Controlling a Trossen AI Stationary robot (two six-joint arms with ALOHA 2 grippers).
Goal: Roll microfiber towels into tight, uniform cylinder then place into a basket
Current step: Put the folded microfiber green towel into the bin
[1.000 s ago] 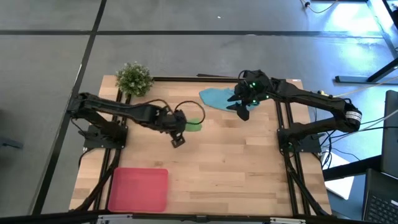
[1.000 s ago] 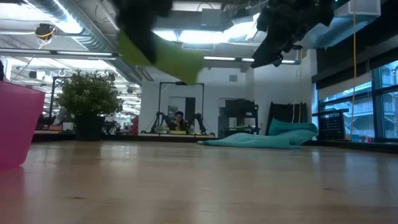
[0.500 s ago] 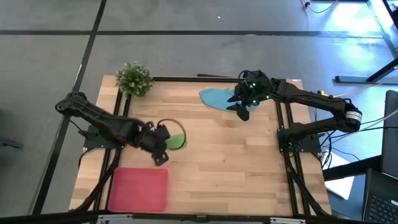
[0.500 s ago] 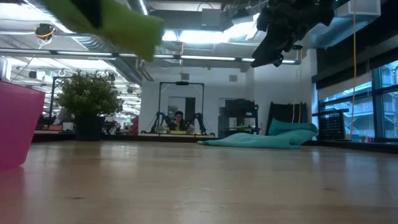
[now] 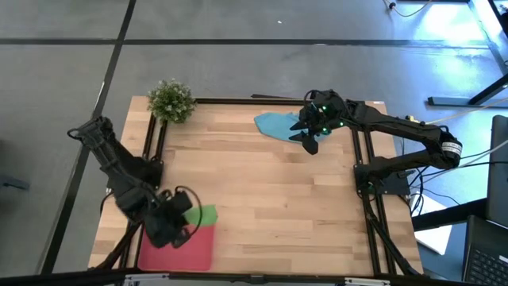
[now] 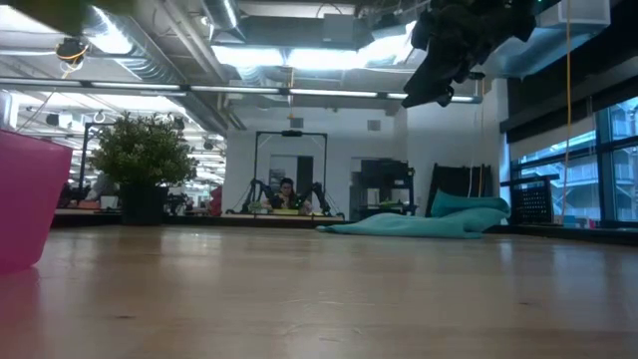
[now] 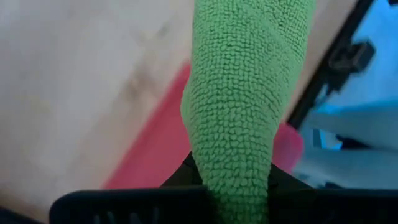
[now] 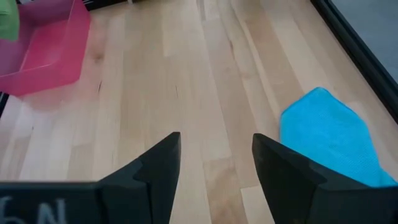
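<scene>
Over the near-left corner of the wooden table [image 5: 278,199]: left gripper [image 5: 176,222], jaws clamped on the lime green towel [image 5: 201,215], held above the upper right part of the pinkish-red basket [image 5: 171,253]. Rolled green cloth projecting past the basket's right edge in the high view; in the left wrist view, seen as a thick nubbly green roll [image 7: 249,99] rising from between the dark fingers, with the basket's red floor [image 7: 152,155] and the pale tabletop behind it. Whether the roll touches the basket cannot be told. Basket itself set at the table's near-left corner, long side running along the near edge; visible at the left margin of the low view as a pink wall [image 6: 25,204], and at a corner of the right wrist view as a translucent pink tray [image 8: 46,50] with a scrap of green just above it.

At the far right of the table: right gripper [image 5: 308,141], jaws standing wide apart and gripping nothing, raised above the boards just beside the light blue towel [image 5: 278,124]. Blue towel lying flat and unrolled near the far edge, between the gripper and the table's middle; shown in the right wrist view as a blue sheet [image 8: 329,137] beside the two dark fingers [image 8: 158,168], and in the low view as a low teal heap [image 6: 419,225] on the tabletop. Right gripper dark against the ceiling lights in the low view [image 6: 444,75].

At the far-left corner: small bushy green plant [image 5: 171,100], well apart from both towels.
</scene>
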